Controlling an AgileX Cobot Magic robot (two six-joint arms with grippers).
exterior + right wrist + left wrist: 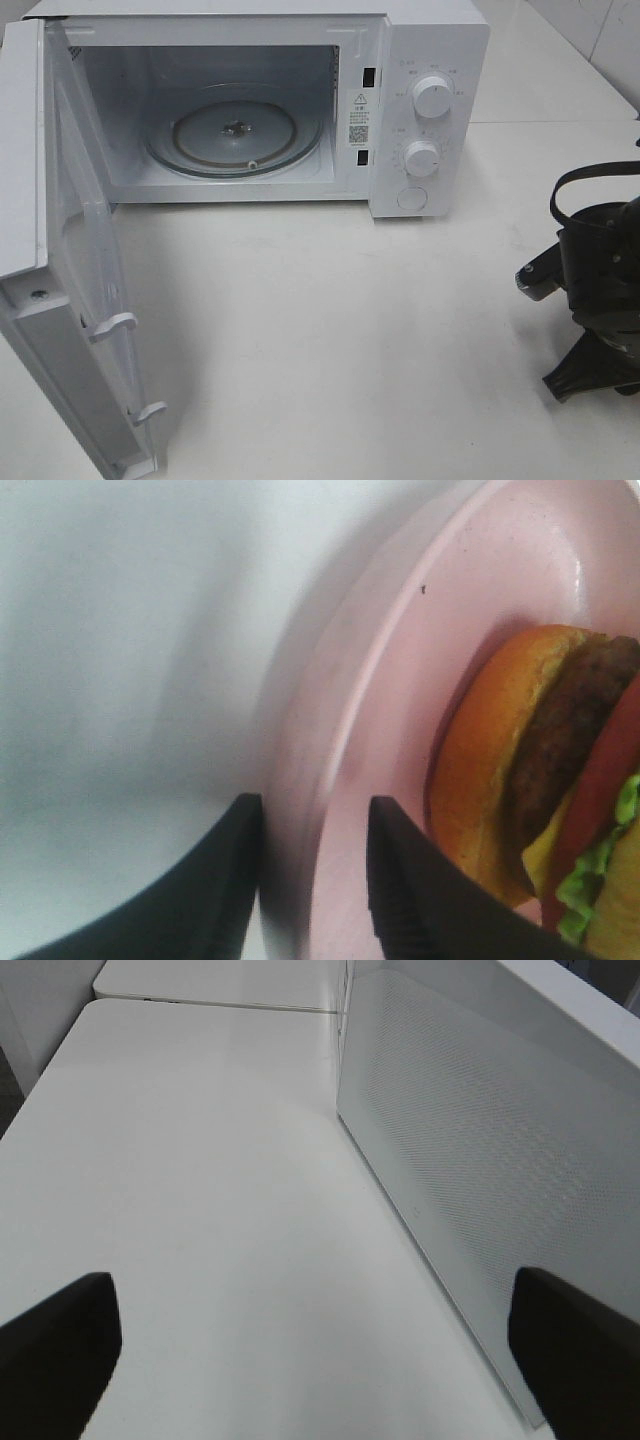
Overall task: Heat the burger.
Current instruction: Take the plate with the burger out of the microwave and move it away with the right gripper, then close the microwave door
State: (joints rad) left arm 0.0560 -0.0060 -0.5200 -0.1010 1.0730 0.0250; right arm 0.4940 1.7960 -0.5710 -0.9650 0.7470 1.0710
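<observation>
One burger [545,780] on pink plate [400,680]

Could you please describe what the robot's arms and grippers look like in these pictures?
The right arm is black, with a flat black cable looping over it and a small grey metal part on its side. The right gripper has black fingers, one with a ribbed inner face. The left gripper shows two plain matte black fingertips.

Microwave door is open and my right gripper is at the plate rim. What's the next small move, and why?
Probably close the right gripper on the pink plate. Its fingers straddle the rim with a gap either side, so nothing looks gripped yet. The burger sits on that plate, and the microwave stands open with its glass turntable bare, ready to receive it.
</observation>
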